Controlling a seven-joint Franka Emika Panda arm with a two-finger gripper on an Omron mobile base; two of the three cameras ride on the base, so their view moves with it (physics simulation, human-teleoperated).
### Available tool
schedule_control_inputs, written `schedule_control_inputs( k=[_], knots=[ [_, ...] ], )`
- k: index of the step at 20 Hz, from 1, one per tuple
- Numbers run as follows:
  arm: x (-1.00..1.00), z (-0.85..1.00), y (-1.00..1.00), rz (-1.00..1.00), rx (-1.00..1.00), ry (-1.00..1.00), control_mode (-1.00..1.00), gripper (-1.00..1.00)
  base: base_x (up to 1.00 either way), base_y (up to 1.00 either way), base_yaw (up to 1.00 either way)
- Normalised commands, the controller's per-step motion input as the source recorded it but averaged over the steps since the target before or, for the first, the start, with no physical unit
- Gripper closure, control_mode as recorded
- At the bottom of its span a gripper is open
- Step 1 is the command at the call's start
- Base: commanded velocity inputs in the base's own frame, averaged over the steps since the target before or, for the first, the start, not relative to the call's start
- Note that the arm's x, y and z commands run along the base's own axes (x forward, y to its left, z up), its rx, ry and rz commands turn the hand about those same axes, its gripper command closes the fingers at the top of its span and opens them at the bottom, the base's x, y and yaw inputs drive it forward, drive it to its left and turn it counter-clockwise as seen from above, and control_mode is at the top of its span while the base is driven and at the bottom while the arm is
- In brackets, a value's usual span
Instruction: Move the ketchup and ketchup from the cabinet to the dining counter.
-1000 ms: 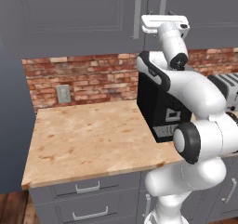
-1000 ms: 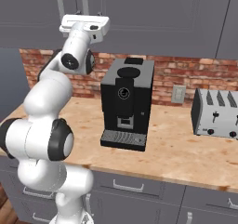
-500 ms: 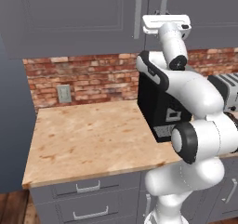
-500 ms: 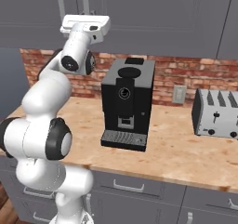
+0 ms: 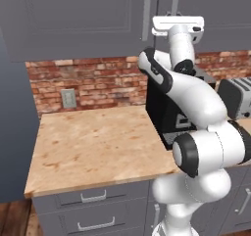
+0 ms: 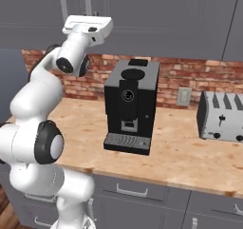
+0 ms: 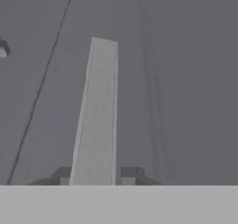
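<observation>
Now jaws (image 7: pixel 95 174) clamp on cabinet handle (image 7: pixel 96 111), spread a second ago. Handle runs between fingertips (image 7: pixel 130 173). Cabinet (image 5: pixel 73 14) door shut; ketchup presumably behind it. Pull next, likely.

Black coffee machine (image 6: pixel 130 107) on brick-backed counter (image 5: pixel 93 147); silver toaster (image 6: pixel 222 116) to its right; wall outlet (image 5: pixel 68 99).
</observation>
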Motion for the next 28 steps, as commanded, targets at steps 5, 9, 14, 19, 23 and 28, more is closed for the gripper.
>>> schedule_control_inputs(
  k=[5, 9, 14, 19, 23, 28],
  knots=[
    [-0.63, 0.00, -1.00, -0.13, 0.09, 0.06, -1.00, 1.00, 0.00, 0.00, 0.00],
    [-0.93, 0.00, -1.00, -0.11, 0.14, 0.02, -1.00, 1.00, 0.00, 0.00, 0.00],
    [-1.00, -0.01, -1.00, -0.08, 0.16, 0.00, -1.00, 1.00, 0.00, 0.00, 0.00],
    [-1.00, -0.04, -1.00, -0.06, 0.18, 0.00, -1.00, 1.00, 0.00, 0.00, 0.00],
    [-1.00, -0.05, -1.00, -0.06, 0.19, 0.00, -1.00, 1.00, 0.00, 0.00, 0.00],
    [-1.00, -0.08, -1.00, -0.06, 0.19, 0.00, -1.00, 1.00, 0.00, 0.00, 0.00]
  ],
)
